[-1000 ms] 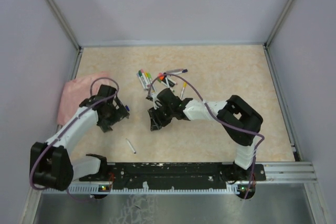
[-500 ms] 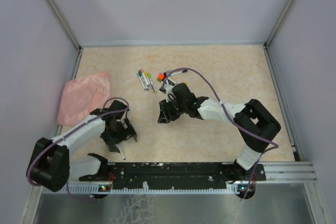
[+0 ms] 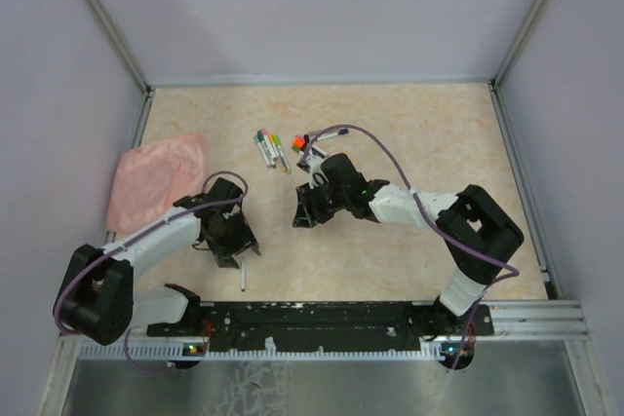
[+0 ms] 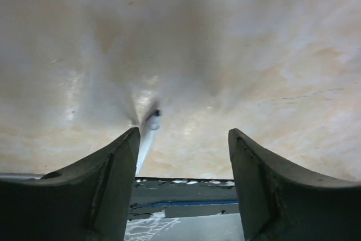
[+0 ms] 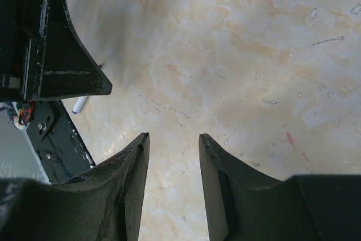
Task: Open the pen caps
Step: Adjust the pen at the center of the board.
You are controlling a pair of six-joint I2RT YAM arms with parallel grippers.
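A single white pen (image 3: 243, 278) lies on the table near the front rail. My left gripper (image 3: 232, 244) hovers just behind it, open and empty. In the left wrist view the pen (image 4: 146, 138) lies beside the left finger (image 4: 107, 179), with its dark tip pointing away, and the gripper (image 4: 183, 134) holds nothing. Several pens with coloured ends (image 3: 272, 147) lie bunched at mid table, more by an orange-tipped one (image 3: 299, 142). My right gripper (image 3: 304, 213) is partly closed and empty in front of them, over bare table (image 5: 173, 136). I can make out no loose caps.
A pink cloth (image 3: 156, 178) lies at the left wall. The black front rail (image 3: 322, 317) runs along the near edge. The left arm's gripper (image 5: 62, 43) shows at the top left of the right wrist view, with the pen's end (image 5: 80, 104) below it.
My left gripper swung from beside the pink cloth down towards the front rail, and is still moving just behind the lone pen. My right gripper shifted right early on and has held still since.
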